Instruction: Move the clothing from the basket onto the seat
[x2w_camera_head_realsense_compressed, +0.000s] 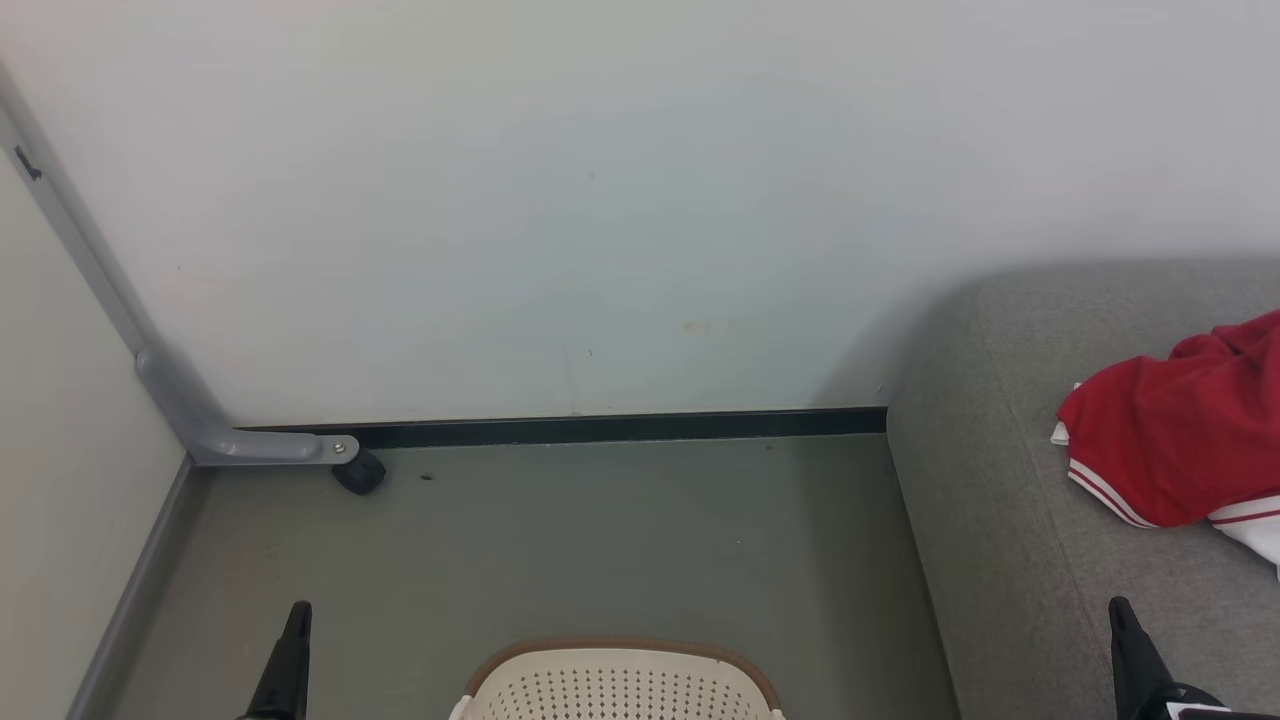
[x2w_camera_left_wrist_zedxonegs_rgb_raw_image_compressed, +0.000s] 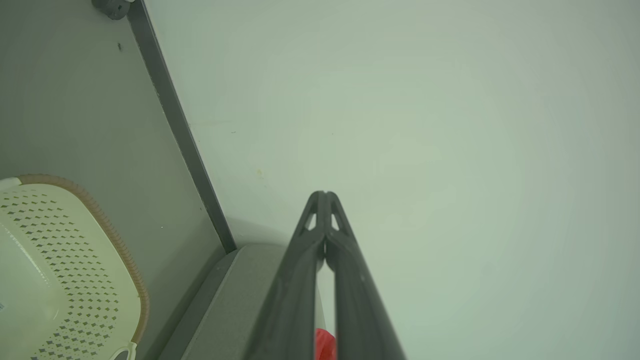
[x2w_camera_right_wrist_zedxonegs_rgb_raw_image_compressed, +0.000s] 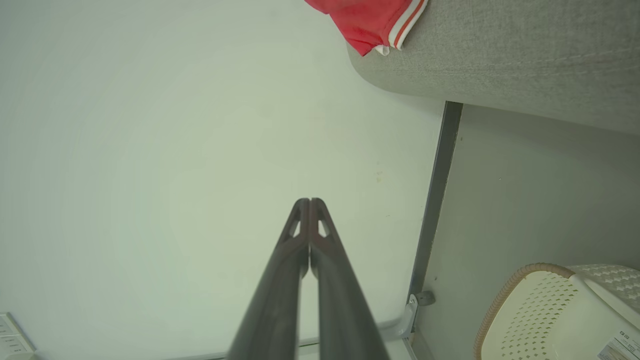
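1. At the far left corner of the floor (x2w_camera_head_realsense_compressed: 600, 540), you have a grey metal leg (x2w_camera_head_realsense_compressed: 240, 443) with a small black caster (x2w_camera_head_realsense_compressed: 358, 472). It stands against the pale wall (x2w_camera_head_realsense_compressed: 640, 200), level with the dark skirting strip (x2w_camera_head_realsense_compressed: 620, 428).
2. Your left hand (x2w_camera_left_wrist_zedxonegs_rgb_raw_image_compressed: 324, 194) hangs above the floor, left of the basket and apart from it. In its wrist view the two dark fingers (x2w_camera_left_wrist_zedxonegs_rgb_raw_image_compressed: 295, 290) meet at the tips. It is fully closed, with nothing between them.
3. The basket (x2w_camera_head_realsense_compressed: 620, 648) sits on the floor between your two hands, well short of the skirting, with its brown rim towards the wall. You can see its perforated inner wall. It is near the seat's left side, with a strip of floor between them.
4. The seat (x2w_camera_head_realsense_compressed: 1000, 500) takes the right side. Its back is against the wall, and its far left corner is rounded.
5. The clothing (x2w_camera_head_realsense_compressed: 1170, 430) lies bunched on the seat, back from the seat's left edge. It is red with a white-striped hem, and white fabric shows at its near side.
6. Your right hand (x2w_camera_right_wrist_zedxonegs_rgb_raw_image_compressed: 310, 201) shows over the near part of the seat, closer to you than the clothing and apart from it. Its fingers (x2w_camera_right_wrist_zedxonegs_rgb_raw_image_compressed: 280, 280) are pressed together at the tips and hold nothing.
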